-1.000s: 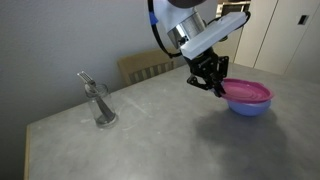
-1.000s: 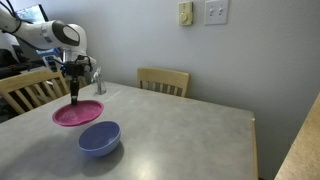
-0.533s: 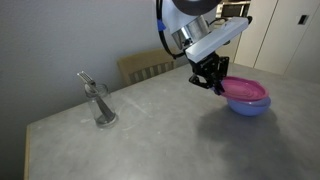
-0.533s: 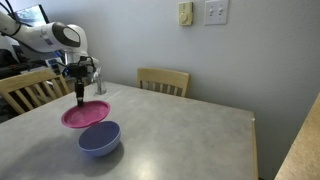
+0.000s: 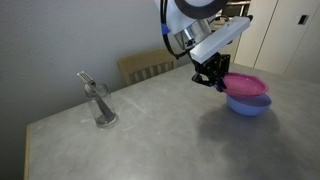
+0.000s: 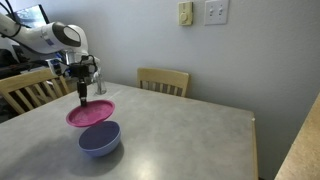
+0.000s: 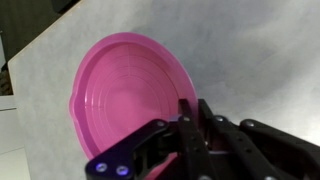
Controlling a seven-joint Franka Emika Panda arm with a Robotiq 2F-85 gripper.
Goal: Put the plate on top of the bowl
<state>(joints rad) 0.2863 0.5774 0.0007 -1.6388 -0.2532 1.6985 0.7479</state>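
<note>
Glass (image 5: pixel 99 106) with utensils at the table's (image 5: pixel 150 135) left end, chair back (image 5: pixel 148 68) behind the middle, then gripper (image 5: pixel 213 82) clamped on the rim of the pink plate (image 5: pixel 247 86) — held clear of the surface, roughly level, just above the blue bowl (image 5: pixel 249 106) at the right — contact between them not discernible.

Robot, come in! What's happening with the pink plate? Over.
Gripper: jaws shut on plate rim. Plate held up at the bowl, not released. Glass well aside.
</note>
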